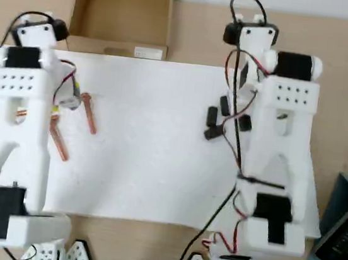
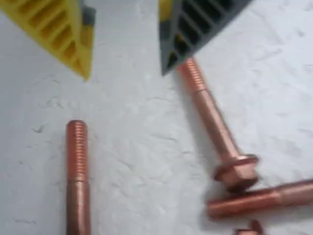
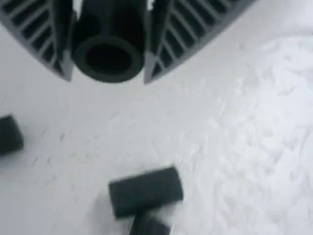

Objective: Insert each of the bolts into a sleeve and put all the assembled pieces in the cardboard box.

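Left wrist view: the left gripper hangs spread and empty. A copper-coloured flanged bolt lies just outside its grey finger, threaded end nearest, shaft running away. Opposite, the right gripper clenches a black tubular sleeve.

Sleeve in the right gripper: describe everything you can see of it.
The sleeve is a short black tube, matte and plastic-looking, thick-walled, with its round open bore facing the wrist camera; the bore looks empty. It sits clamped between the right gripper's two ribbed grey fingers, which press on its sides. It hangs over the white mat, apart from the loose sleeves lying there.
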### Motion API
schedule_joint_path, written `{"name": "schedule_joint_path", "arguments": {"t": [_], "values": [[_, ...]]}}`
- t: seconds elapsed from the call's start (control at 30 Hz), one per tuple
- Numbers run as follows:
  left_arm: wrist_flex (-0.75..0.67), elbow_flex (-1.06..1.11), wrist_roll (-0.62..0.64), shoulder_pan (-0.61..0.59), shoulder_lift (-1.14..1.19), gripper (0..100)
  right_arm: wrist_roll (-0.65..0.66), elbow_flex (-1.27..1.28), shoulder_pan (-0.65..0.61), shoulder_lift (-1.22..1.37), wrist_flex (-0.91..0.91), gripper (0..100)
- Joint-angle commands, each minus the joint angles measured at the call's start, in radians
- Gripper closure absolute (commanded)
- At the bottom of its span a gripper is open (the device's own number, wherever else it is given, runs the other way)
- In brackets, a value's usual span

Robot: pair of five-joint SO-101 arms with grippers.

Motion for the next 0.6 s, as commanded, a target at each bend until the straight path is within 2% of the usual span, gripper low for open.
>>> {"name": "schedule_joint_path", "arguments": {"t": [0.0, 0.2, 0.57], "values": [[-0.005, -0.101, 0.061, 0.035, 0.081, 90, 0.006, 0.087, 0.002, -0.122, -0.023, 98.8], [-0.006, -0.184, 0.124, 0.044, 0.245, 90, 0.003, 0.262, 0.002, -0.222, -0.106, 98.8], [-0.1, -0.308, 0.118, 0.041, 0.449, 89, 0.006, 0.455, 0.002, -0.271, -0.27, 98.8]]}}
